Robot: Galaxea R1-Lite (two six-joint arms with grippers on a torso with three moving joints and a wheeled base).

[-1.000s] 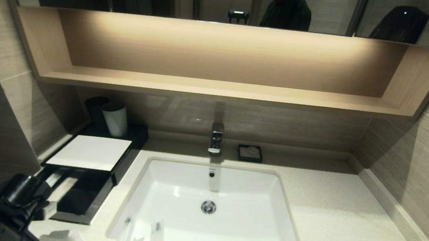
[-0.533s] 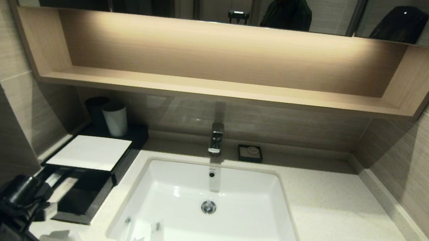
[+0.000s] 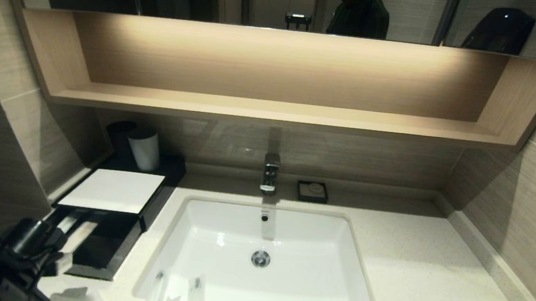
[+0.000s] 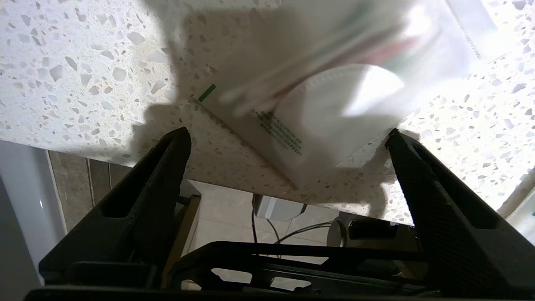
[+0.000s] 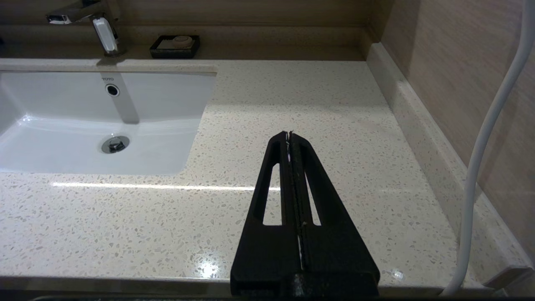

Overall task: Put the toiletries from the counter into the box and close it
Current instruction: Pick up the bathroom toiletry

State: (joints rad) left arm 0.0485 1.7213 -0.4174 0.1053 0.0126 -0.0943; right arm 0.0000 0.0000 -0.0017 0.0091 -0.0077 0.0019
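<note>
Toiletries: square clear-plastic-wrapped packet [image 4: 334, 108] at front-left bench [image 4: 83, 62] edge, light, slippery, floppy; pinch near corner. Left gripper [image 4: 288, 138] wide, empty. Right gripper [image 5: 289, 136] closed, parked.

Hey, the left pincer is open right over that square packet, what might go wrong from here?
The square packet lies near the counter edge, so a nudge from the left pincer might push it off. The flat, slippery wrap may slip out as the pincer closes. Long packets by the basin could slide in.
</note>
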